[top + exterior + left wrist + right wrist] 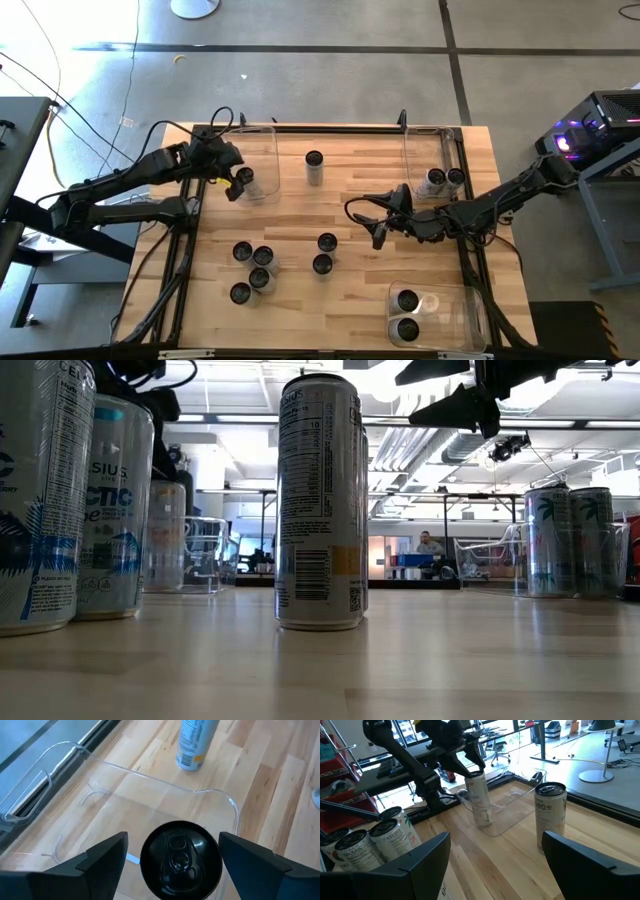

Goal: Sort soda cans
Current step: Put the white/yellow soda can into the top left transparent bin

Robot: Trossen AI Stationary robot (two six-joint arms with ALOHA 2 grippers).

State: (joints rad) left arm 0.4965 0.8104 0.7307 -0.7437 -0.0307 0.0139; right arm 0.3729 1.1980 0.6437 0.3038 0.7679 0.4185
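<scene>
High view: upper left of the frame, the left gripper (238, 184) hangs with fingers spread over a slim silver, black-topped soda can (245, 176) standing in a clear plastic bin (268, 150). At centre right, the right gripper (380, 232) waits, fingers apart and empty.

One can (245, 178) inside far-left bin (262, 135)

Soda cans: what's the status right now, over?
Left gripper open astride a can standing in the far-left bin. Right gripper open, empty, mid-table. Seven loose cans unsorted. Nothing blocking.
</scene>
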